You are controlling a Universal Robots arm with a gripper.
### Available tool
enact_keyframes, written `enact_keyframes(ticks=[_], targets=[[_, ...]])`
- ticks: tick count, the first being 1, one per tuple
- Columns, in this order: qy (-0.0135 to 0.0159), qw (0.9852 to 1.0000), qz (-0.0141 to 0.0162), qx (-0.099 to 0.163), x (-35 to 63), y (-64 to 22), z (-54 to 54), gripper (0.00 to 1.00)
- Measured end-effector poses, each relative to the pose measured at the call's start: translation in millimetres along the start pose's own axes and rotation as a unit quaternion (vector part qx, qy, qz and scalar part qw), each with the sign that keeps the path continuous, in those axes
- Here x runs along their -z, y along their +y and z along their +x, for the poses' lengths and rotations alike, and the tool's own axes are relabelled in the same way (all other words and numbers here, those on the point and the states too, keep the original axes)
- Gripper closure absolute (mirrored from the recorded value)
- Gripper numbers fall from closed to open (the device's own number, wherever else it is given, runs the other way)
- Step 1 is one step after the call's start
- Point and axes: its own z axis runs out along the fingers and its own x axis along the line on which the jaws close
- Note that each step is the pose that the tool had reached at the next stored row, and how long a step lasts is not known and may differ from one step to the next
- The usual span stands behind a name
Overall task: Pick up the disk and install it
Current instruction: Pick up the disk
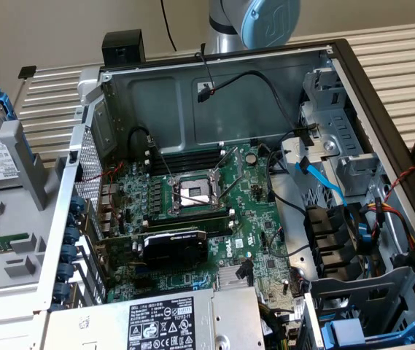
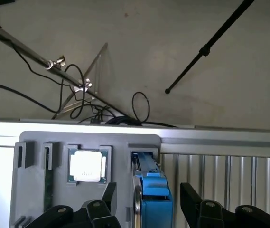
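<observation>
The disk (image 2: 150, 178) stands on edge in a slot of the grey holder (image 2: 35, 190). The gripper (image 2: 148, 194) hangs over that slot, its jaws apart on either side of the disk, not clamped. To my eye nothing is lifted yet, so both pickup and installing remain.

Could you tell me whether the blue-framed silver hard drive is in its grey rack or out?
In: the blue-framed silver hard drive stands on edge in a slot of the grey plastic rack, inside the open black claw.
</observation>
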Motion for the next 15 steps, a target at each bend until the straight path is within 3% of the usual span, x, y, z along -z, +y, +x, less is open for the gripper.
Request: enact_keyframes(ticks=[12, 15], targets=[[0.0007, 0.9998, 0.0001, 0.019, -3.1, -0.1, 0.0, 0.36], [0.0008, 0.9998, 0.0039, 0.019, -4.1, -0.1, 0.0, 0.36]])
